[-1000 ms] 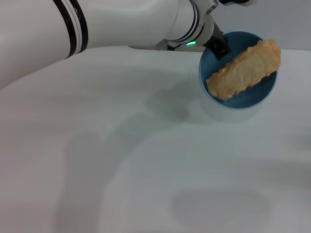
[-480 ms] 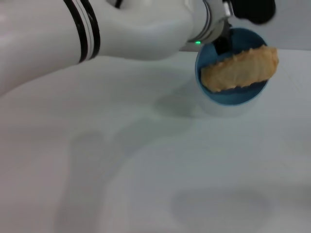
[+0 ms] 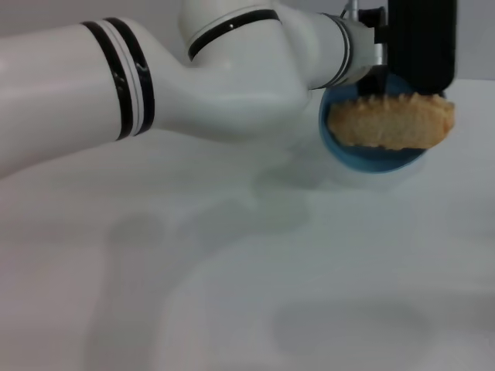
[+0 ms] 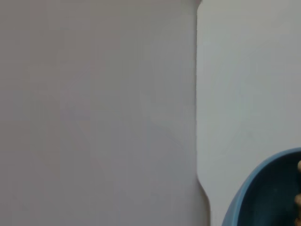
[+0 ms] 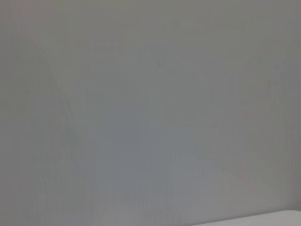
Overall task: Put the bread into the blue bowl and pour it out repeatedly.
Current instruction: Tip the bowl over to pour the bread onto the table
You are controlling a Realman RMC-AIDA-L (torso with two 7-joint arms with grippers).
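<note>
a: well, where is the blue bowl (image 3: 371,158) found?

b: it is seen lifted above the white table (image 3: 309,270) at the far right of the head view, tipped so that its opening faces the camera. it is carried at the end of the left arm (image 3: 193,77), which is stretched across the upper part of that view.

a: and the bread (image 3: 390,124)?

b: the bread is laid across the bowl's mouth, pale underside outward, with both ends reaching the rim and one end passing just over it.

a: how are the jaws of the left gripper (image 3: 379,73) set?

b: they are pressed onto the bowl's upper rim, it seems, though the fingertips are largely hidden by the black housing.

a: is the right gripper shown?

b: it is not shown in any view.
</note>
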